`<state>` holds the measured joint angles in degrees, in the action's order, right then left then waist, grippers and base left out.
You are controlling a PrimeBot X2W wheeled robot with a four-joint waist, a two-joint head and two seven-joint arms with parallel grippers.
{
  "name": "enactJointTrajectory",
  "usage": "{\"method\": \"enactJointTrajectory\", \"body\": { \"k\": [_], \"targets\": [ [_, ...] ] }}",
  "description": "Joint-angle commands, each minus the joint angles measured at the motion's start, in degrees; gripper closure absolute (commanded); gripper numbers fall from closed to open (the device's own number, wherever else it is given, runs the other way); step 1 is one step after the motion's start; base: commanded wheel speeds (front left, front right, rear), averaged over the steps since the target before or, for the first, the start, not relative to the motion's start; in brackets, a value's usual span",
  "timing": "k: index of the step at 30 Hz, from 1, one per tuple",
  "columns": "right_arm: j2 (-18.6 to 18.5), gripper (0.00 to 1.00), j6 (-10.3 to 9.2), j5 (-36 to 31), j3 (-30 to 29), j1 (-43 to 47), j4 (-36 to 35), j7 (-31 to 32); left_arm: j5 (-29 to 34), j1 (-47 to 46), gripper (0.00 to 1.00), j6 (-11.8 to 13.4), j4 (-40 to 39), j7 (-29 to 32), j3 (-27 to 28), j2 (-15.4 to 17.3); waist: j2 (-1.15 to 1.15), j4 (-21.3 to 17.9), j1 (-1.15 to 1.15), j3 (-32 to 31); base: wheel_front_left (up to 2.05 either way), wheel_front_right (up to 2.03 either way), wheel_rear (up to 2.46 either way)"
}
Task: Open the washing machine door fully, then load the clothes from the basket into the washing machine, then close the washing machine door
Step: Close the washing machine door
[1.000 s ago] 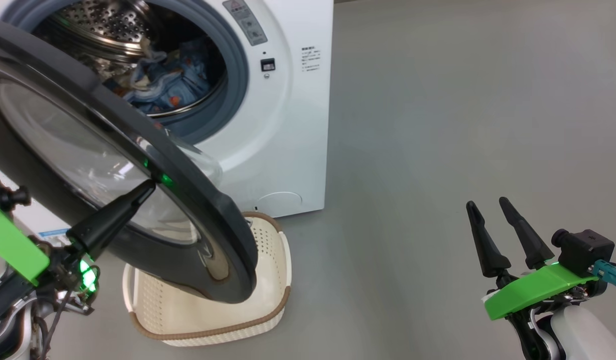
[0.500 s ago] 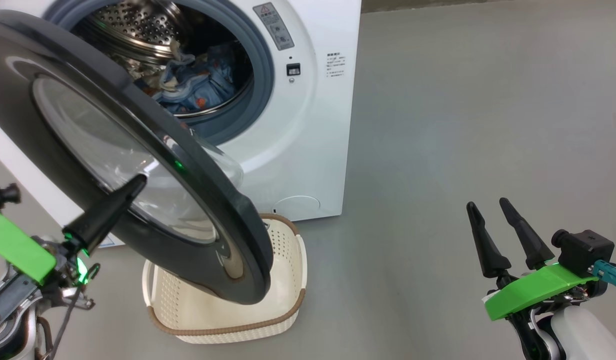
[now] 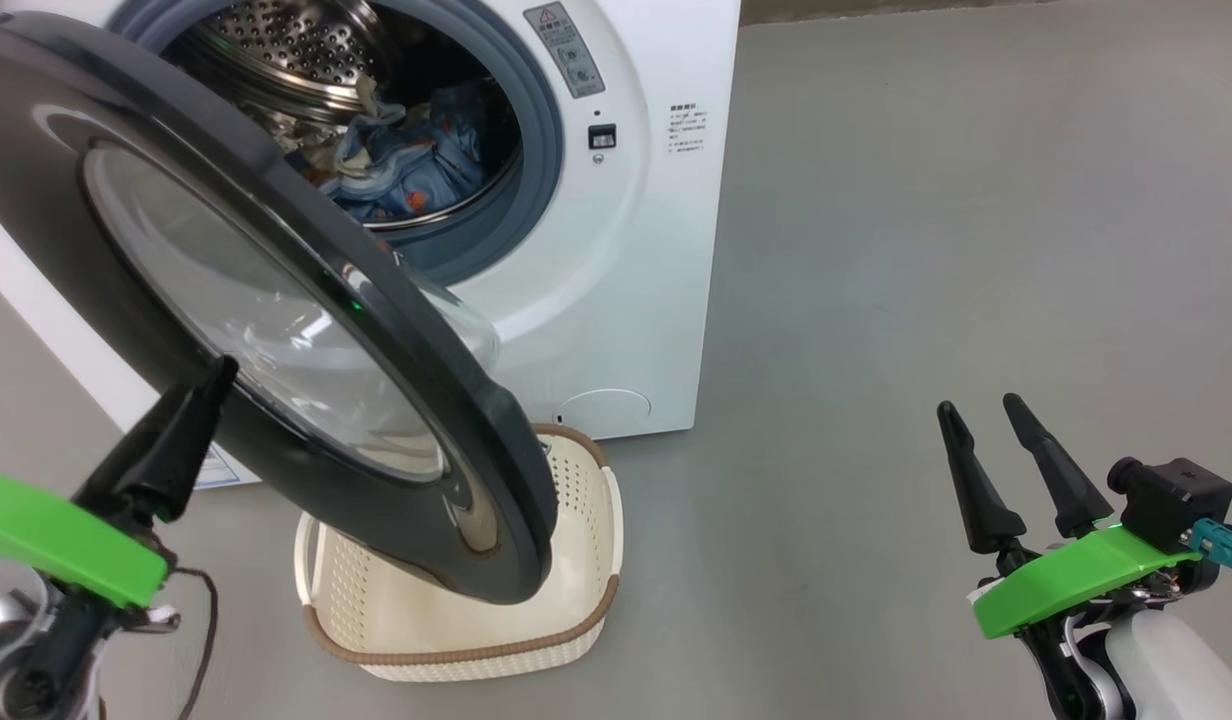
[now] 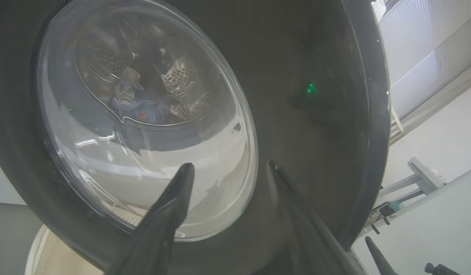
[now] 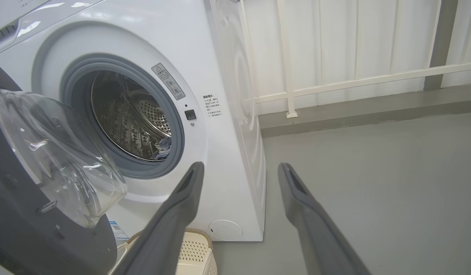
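The left gripper (image 4: 228,165) has its two dark tapered fingers spread wide with nothing between them. They point at the outer face of the washing machine door (image 3: 266,300), one finger over the glass window and the other over the black ring. Whether either tip touches the door cannot be told. The right gripper (image 3: 976,402) is likewise spread and holds nothing. It is well above the smooth grey floor (image 3: 926,250), well apart from the washing machine (image 3: 616,300).

The door stands partly open, swung out from the head view's left, with its free edge aimed down and to the right there. It is round and glossy black, and its clear bulging glass bowl is turned toward the drum opening. It hangs across part of that opening and above the basket (image 3: 466,655), hiding much of the basket from the head view.

The basket sits on the floor just in front of the white, box-shaped machine. It is cream perforated plastic with rounded corners and a brown woven-look rim.

The clothes (image 3: 416,165) lie crumpled low inside the perforated steel drum (image 3: 266,40), behind the grey rubber gasket (image 3: 541,150). They are blue fabric with orange patches and a cream piece
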<state>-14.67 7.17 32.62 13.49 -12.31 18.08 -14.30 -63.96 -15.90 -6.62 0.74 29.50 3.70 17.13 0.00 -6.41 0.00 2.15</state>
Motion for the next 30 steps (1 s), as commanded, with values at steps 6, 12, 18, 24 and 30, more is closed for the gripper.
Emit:
{"method": "enactJointTrajectory", "body": {
  "k": [6,12,18,24,30],
  "targets": [
    [-1.04,0.00,0.32,0.01,0.60,-0.04,-1.60,-0.70,8.19,0.92,0.00,-0.83,-0.82,-10.39,-0.58,3.39,0.00,0.04,0.00,-0.01,0.00,0.00,0.00],
    [-1.18,0.00,0.32,-0.04,0.57,-0.01,-1.60,-0.70,13.04,3.33,0.00,-0.85,0.15,-19.60,-3.07,4.57,0.00,0.03,0.00,-0.25,0.00,0.00,0.00],
    [-1.53,0.00,0.32,0.08,0.84,0.06,-1.49,-0.70,17.42,5.77,0.00,-0.86,1.68,-27.61,-4.87,5.17,0.00,-0.07,0.00,-0.83,0.00,0.00,0.00],
    [-1.81,0.00,0.32,0.17,1.05,0.15,-1.53,-0.70,21.30,7.49,0.00,-0.86,3.78,-33.69,-6.75,5.51,0.00,-0.10,0.00,-1.08,0.00,0.00,0.00],
    [-2.08,0.00,0.32,0.14,1.13,0.21,-1.65,-0.70,25.23,8.04,0.00,-0.73,5.97,-38.50,-7.92,5.52,0.00,-0.16,0.00,-1.20,0.00,0.00,0.00]
  ]
}}
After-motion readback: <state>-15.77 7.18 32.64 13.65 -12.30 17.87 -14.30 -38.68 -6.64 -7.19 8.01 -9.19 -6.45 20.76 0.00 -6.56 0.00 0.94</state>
